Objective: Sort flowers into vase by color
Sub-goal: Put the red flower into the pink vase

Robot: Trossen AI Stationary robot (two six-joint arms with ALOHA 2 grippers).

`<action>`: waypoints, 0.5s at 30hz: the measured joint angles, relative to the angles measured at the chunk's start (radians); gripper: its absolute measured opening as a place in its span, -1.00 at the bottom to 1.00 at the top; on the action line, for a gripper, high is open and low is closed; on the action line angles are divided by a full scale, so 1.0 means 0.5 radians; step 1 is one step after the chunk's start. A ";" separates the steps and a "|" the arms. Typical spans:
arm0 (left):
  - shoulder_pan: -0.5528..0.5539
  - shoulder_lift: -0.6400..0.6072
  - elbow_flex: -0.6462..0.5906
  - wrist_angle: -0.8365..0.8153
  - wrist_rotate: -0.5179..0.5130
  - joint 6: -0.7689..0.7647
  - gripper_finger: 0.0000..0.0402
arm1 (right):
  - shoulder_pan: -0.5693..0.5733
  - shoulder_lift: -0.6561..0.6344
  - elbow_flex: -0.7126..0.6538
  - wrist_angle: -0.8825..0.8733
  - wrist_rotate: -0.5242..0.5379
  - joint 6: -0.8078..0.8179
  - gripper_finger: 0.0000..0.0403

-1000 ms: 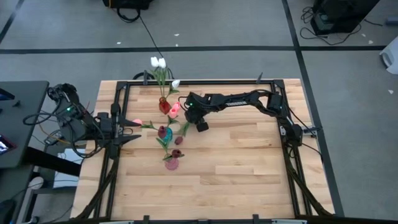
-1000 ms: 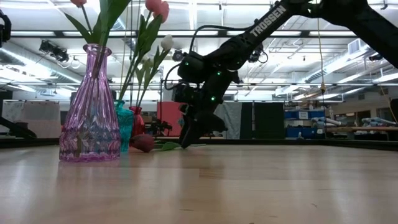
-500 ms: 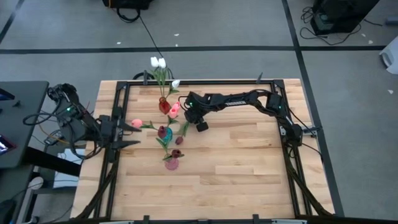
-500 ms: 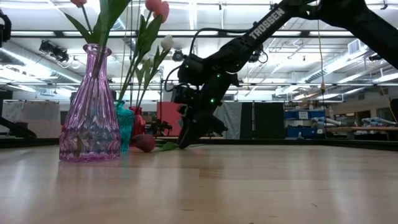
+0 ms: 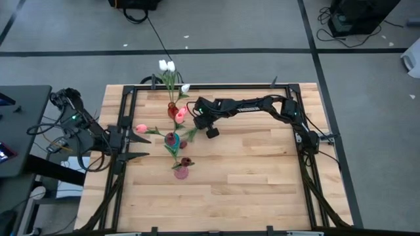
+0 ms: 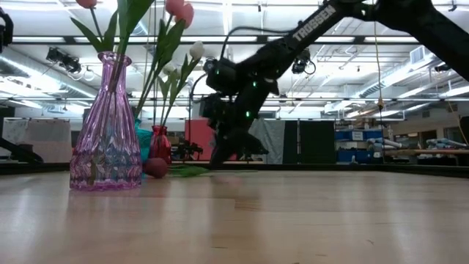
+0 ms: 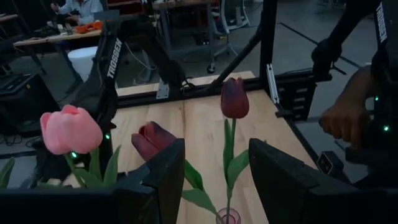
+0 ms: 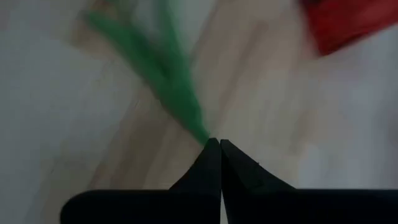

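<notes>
Three vases stand left of the table's middle: a red one with white tulips, a teal one, and a purple one with a dark red tulip. A pink tulip in a vase leans toward my open left gripper; whether they touch I cannot tell. My right gripper points down beside the vases, shut on the green stem of a dark red tulip, whose head lies on the table. My right gripper pinches the tulip's green stem between its two fingertips, coming from above and pointing down. The stem runs out from the tips toward the vases. The head and a leaf lie on the table.
A black frame runs round the wooden tabletop. The near and right parts of the table hold nothing. Another pink tulip shows beside the red vase. People sit at desks beyond the table in the left wrist view.
My right gripper has shut on the stem. The dark red tulip's head has slid along the table toward the vases. My left gripper has moved slightly toward the table's near edge.
</notes>
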 joint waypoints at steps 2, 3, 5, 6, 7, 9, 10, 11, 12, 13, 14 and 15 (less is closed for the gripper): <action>0.001 -0.001 0.000 0.004 -0.001 0.000 -0.09 | -0.007 -0.055 0.054 -0.068 0.002 0.016 -0.98; 0.000 0.000 0.000 0.004 -0.001 -0.001 -0.09 | -0.013 -0.095 0.073 -0.090 0.004 0.020 -0.98; 0.000 0.002 0.000 0.004 -0.001 -0.002 -0.09 | -0.025 -0.163 0.088 -0.162 0.020 0.037 -0.98; 0.000 0.002 0.000 0.003 0.000 -0.003 -0.09 | -0.034 -0.191 0.089 -0.203 0.025 0.054 -0.98; 0.000 0.001 0.000 0.004 0.001 -0.003 -0.09 | -0.041 -0.213 0.088 -0.248 0.027 0.070 -0.99; 0.000 0.000 0.000 0.004 0.023 -0.005 -0.09 | -0.055 -0.270 0.085 -0.344 0.027 0.108 -0.99; 0.000 0.000 0.000 0.003 0.034 -0.006 -0.09 | -0.063 -0.307 0.085 -0.386 0.027 0.122 -0.99; 0.000 0.001 0.000 0.002 0.036 -0.003 -0.09 | -0.071 -0.345 0.085 -0.424 0.027 0.132 -0.99; 0.000 0.002 0.000 -0.001 0.036 0.001 -0.09 | -0.077 -0.378 0.087 -0.467 0.027 0.144 -0.99; 0.000 0.002 0.000 -0.005 0.036 0.006 -0.09 | -0.084 -0.408 0.088 -0.500 0.027 0.164 -0.99; 0.000 0.002 0.000 -0.010 0.036 0.008 -0.09 | -0.092 -0.431 0.088 -0.522 0.026 0.186 -0.99; 0.001 0.002 0.000 -0.015 0.036 0.008 -0.09 | -0.098 -0.453 0.088 -0.545 0.025 0.217 -0.99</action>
